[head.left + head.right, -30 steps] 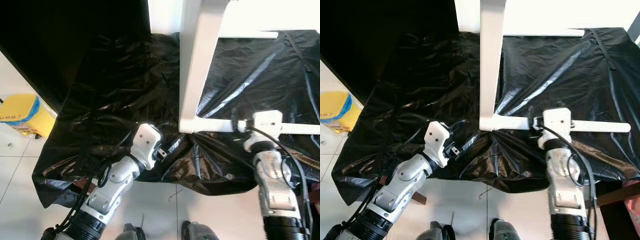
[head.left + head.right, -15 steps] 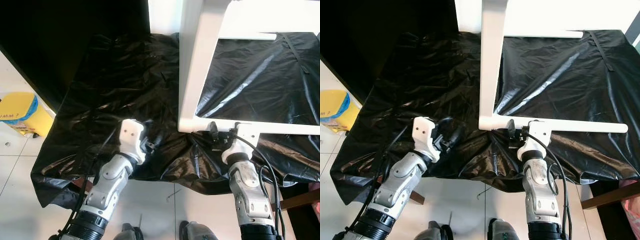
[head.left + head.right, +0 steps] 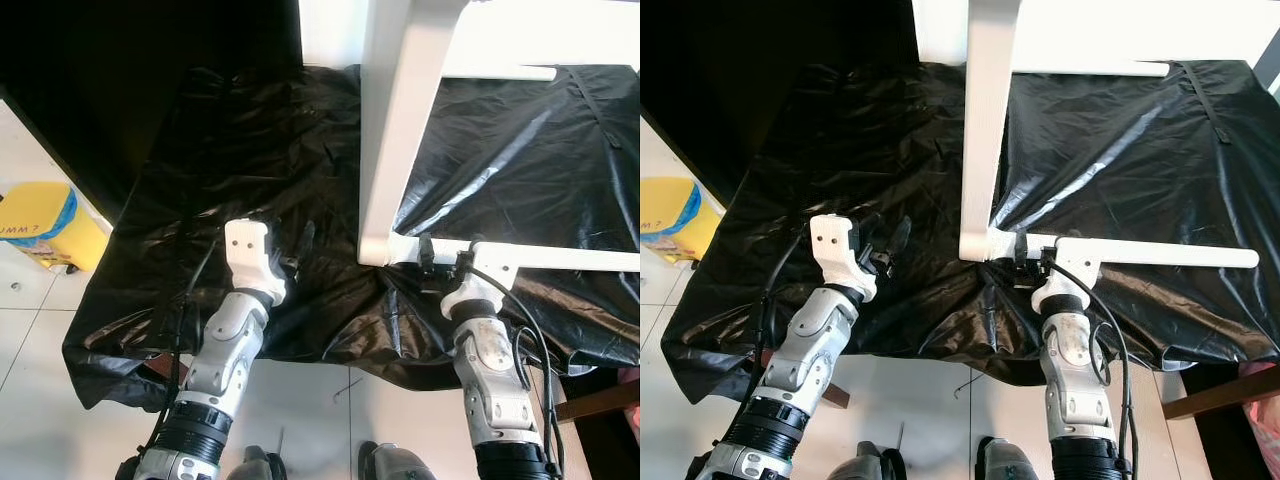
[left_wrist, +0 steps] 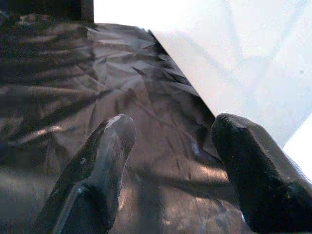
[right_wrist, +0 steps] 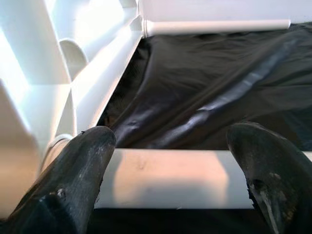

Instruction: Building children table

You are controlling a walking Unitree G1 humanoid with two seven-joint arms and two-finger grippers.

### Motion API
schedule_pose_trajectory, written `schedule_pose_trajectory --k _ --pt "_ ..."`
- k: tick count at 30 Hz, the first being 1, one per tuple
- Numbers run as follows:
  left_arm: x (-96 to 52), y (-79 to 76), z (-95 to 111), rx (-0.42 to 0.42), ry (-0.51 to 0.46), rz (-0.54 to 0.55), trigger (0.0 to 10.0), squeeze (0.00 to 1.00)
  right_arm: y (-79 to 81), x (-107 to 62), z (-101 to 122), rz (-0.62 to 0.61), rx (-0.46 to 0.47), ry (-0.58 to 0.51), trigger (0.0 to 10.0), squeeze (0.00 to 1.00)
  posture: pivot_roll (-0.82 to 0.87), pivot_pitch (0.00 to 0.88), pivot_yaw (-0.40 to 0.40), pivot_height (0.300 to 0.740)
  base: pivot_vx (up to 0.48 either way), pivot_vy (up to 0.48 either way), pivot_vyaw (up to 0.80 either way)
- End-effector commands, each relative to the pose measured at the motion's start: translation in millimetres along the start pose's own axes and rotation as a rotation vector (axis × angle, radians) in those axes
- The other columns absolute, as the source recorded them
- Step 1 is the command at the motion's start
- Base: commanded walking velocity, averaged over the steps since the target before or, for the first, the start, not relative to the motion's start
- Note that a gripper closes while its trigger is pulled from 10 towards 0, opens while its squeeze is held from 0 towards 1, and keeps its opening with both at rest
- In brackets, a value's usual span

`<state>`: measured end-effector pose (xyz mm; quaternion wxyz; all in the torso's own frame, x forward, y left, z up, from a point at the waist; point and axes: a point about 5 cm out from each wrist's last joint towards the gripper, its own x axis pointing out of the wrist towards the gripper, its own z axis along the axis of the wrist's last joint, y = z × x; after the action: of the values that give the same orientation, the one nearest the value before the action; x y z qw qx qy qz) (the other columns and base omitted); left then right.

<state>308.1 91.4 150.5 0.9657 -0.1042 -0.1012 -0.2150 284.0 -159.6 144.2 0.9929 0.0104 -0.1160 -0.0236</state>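
Black plastic sheeting (image 3: 260, 150), crumpled and glossy, is spread over a low surface, and its near edge hangs in folds over the pale tiled floor (image 3: 40, 310). A broad stretch of bare sheeting is seen to the left of the frame, and another inside the frame's opening on the right. On the sheeting the white table frame (image 3: 385, 150) is set, with one wide upright member running away from the robot and a lower rail (image 3: 570, 258) stretching off to the right along the near edge; a thinner white bar (image 3: 500, 72) crosses further back. The corner where upright and rail meet lies close to the sheeting's near edge.

A yellow container (image 3: 45, 225) with a blue band is seen on the floor at the far left, well apart from the frame.

The right gripper (image 3: 445, 262) is held at the rail just beside the corner. In the right wrist view its fingers (image 5: 73, 180) are spread wide, the white rail (image 5: 165, 178) is seen across the gap between them, and nothing is gripped.

The left gripper (image 3: 300, 250) is held over bare sheeting, to the left of the upright and apart from it. Its fingers (image 4: 97, 165) are likewise parted, with only wrinkled sheeting between them and the frame's pale surface (image 4: 234, 73) beyond.
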Motion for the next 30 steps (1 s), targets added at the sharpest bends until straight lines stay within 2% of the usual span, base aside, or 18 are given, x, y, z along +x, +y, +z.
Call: schedule_pose_trajectory --k 1,3,4,5,8,9,11,12,13,14,15,16,19,22,24,25,28,30 --pt "-5.0 1.0 -7.3 0.001 0.018 0.0 10.0 1.0 6.4 -0.3 -4.4 0.022 0.019 0.01 10.0 1.0 -0.09 0.151 0.042 0.74 0.0 0.0 0.0" --pt "-5.7 1.0 -7.7 0.016 0.019 0.004 10.0 1.0 8.2 0.4 -4.8 0.032 0.024 0.011 10.0 1.0 -0.09 0.15 0.042 0.74 0.0 0.0 0.0" --pt "-6.8 1.3 -9.1 0.048 0.028 0.002 10.0 0.0 8.8 0.8 -4.5 0.036 0.017 0.004 10.0 0.0 -0.09 0.147 0.037 0.74 0.0 0.0 0.0" --pt "-8.4 1.8 -9.7 0.026 0.023 -0.007 10.0 1.0 8.3 0.6 -4.9 0.043 0.014 0.002 10.0 1.0 -0.09 0.144 0.037 0.74 0.0 0.0 0.0" --pt "-9.9 3.5 -10.0 0.011 0.017 -0.007 10.0 1.0 6.2 0.5 -5.4 0.042 0.001 0.0 10.0 1.0 -0.09 0.142 0.034 0.74 0.0 0.0 0.0" --pt "-9.6 4.4 -10.2 0.025 0.024 -0.001 10.0 0.0 4.6 0.8 -6.1 0.04 -0.003 0.003 10.0 0.0 -0.09 0.14 0.033 0.74 0.0 0.0 0.0" --pt "-9.1 5.0 -10.4 0.042 0.032 0.005 10.0 0.0 3.6 1.0 -6.4 0.038 -0.006 0.005 10.0 0.0 -0.09 0.14 0.033 0.74 0.0 0.0 0.0" --pt "-9.3 4.9 -10.4 0.038 0.03 0.006 10.0 1.0 3.3 1.2 -7.3 0.039 -0.005 0.008 10.0 1.0 -0.09 0.139 0.033 0.74 0.0 0.0 0.0" --pt "-9.5 4.7 -10.3 0.03 0.028 0.005 10.0 1.0 3.4 1.3 -7.9 0.041 -0.003 0.009 10.0 1.0 -0.09 0.139 0.033 0.74 0.0 0.0 0.0" --pt "-10.7 2.3 -12.0 0.055 0.038 -0.013 10.0 0.51 6.8 2.0 -11.8 0.062 0.003 0.029 10.0 1.0 -0.09 0.137 0.037 0.74 0.0 0.0 0.0" --pt "-10.7 2.3 -12.0 0.055 0.038 -0.013 10.0 0.51 6.8 2.0 -11.8 0.062 0.003 0.029 10.0 1.0 -0.09 0.137 0.037 0.74 0.0 0.0 0.0" --pt "-12.0 0.4 -12.6 0.05 0.037 -0.033 10.0 0.0 9.9 2.6 -12.4 0.081 -0.007 0.028 10.0 0.0 -0.08 0.136 0.039 0.74 0.0 0.0 0.0" --pt "-12.9 -0.9 -13.0 0.045 0.035 -0.046 10.0 0.0 12.0 3.0 -12.7 0.093 -0.014 0.026 10.0 0.0 -0.08 0.136 0.039 0.74 0.0 0.0 0.0" --pt "-14.5 -0.9 -14.7 0.094 0.057 -0.066 10.0 0.0 19.7 8.5 -16.1 0.116 -0.005 0.045 10.0 0.0 -0.09 0.137 0.045 0.74 0.0 0.0 0.0" --pt "-15.3 -1.5 -15.2 0.115 0.072 -0.091 10.0 0.0 31.0 16.1 -20.0 0.149 0.028 0.068 10.0 0.0 -0.09 0.14 0.047 0.74 0.0 0.0 0.0" --pt "-15.3 -1.5 -15.2 0.115 0.072 -0.091 10.0 0.0 31.0 16.1 -20.0 0.149 0.028 0.068 10.0 0.0 -0.09 0.14 0.047 0.74 0.0 0.0 0.0" --pt "-15.7 -9.9 -11.1 0.12 0.066 -0.171 10.0 0.0 51.6 29.6 -19.3 0.183 0.045 0.073 10.0 0.0 -0.07 0.146 0.048 0.74 0.0 0.0 0.0" --pt "-15.7 -12.5 -9.9 0.126 0.064 -0.19 10.0 0.0 57.0 32.9 -18.1 0.194 0.05 0.07 10.0 0.0 -0.07 0.148 0.046 0.74 0.0 0.0 0.0"
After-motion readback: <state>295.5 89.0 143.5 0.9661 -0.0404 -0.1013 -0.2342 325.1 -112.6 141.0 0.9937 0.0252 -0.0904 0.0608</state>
